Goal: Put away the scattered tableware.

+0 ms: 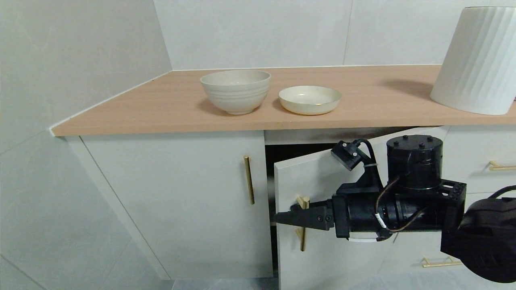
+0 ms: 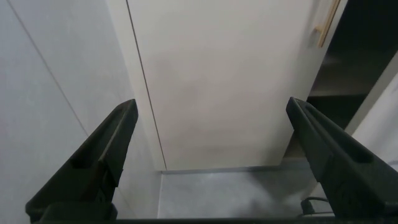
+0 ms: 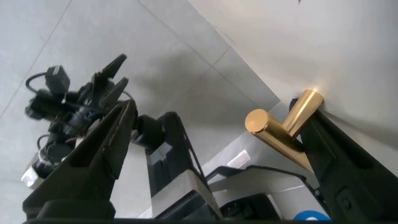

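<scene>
Right jaws are spread wide around the gold handle of the open cabinet door, and they grip nothing: in the right wrist view the bar sits just beside one of the fingers, with a broad gap to the other. Over in the head view that arm comes in from the lower right, its tip lying across the middle of the gold handle, low and centre in the frame, with the dark cabinet interior showing past the door's edge. Left jaws are wide open too, and empty, facing the closed door and the grey floor beneath it. Up on the table, there's the tableware: a deep ribbed bowl at upper centre, upright, and just right of it a shallow cream dish, the two near each other but not touching. Both stand higher in the frame than the open cabinet door. Far upper right, a tall white fluted vessel stands on the same table, well apart from the dish. At centre left the closed door carries a bar pull of its own, and more gold drawer pulls show at the right edge.
</scene>
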